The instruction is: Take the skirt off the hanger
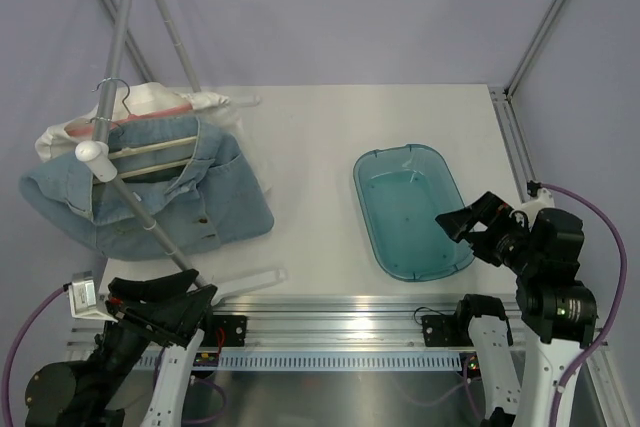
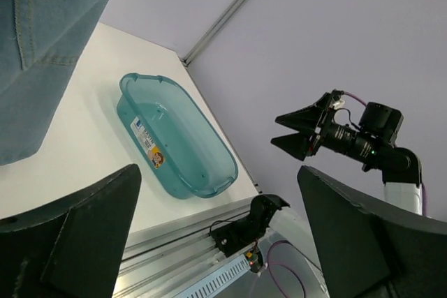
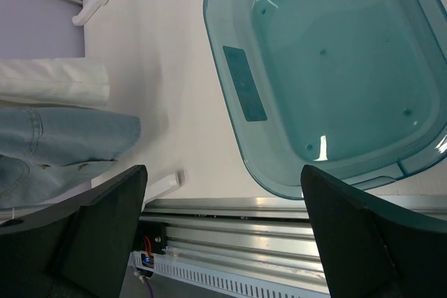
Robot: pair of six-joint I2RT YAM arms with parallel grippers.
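Note:
A light blue denim skirt [image 1: 150,197] hangs on a wooden hanger [image 1: 150,152] from a slanted metal rack pole [image 1: 130,187] at the left of the table. Its hem shows in the left wrist view [image 2: 42,40] and in the right wrist view [image 3: 63,148]. My left gripper [image 1: 165,297] is open and empty at the near left edge, below the skirt. My right gripper [image 1: 475,222] is open and empty at the near right, over the edge of the teal bin [image 1: 410,209].
The teal plastic bin is empty and also shows in the left wrist view [image 2: 174,141] and the right wrist view [image 3: 328,68]. A white cloth [image 1: 150,107] hangs behind the skirt. A white rack foot [image 1: 250,280] lies near the front rail [image 1: 330,322].

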